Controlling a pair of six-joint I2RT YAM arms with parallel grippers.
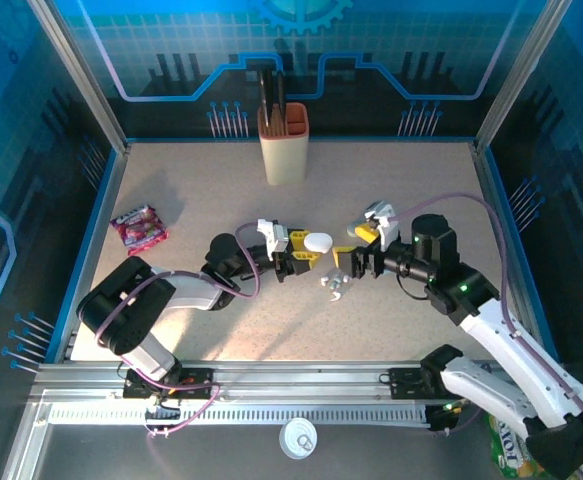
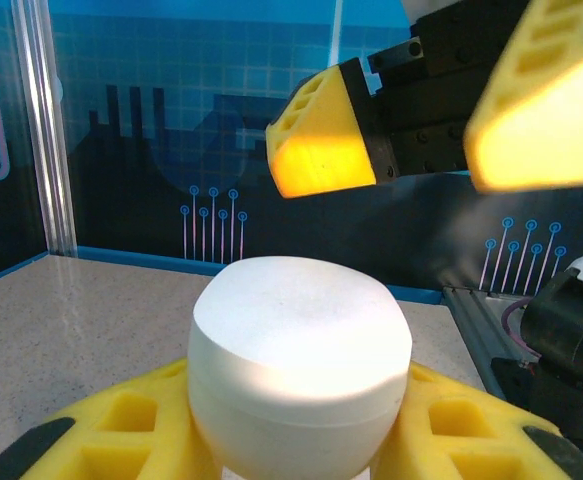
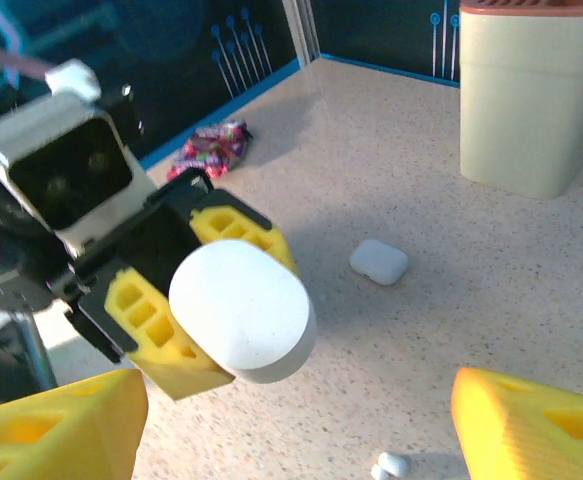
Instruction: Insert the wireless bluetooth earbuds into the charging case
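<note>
As my left gripper (image 1: 307, 252) clamps its yellow fingers (image 2: 471, 430) around the rounded white case (image 2: 301, 350), which looks closed, my right gripper (image 1: 355, 245) faces it with jaws spread wide, holding nothing. I see the earbuds (image 1: 336, 285) lying on the table (image 1: 201, 190) just below the gap between both grippers, one piece (image 3: 391, 465) beneath my right fingers. Beyond the left gripper sits a smaller white case (image 3: 378, 262), toward the knife block (image 3: 531, 100).

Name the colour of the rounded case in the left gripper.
White; the rounded case shows best in the left wrist view.
</note>
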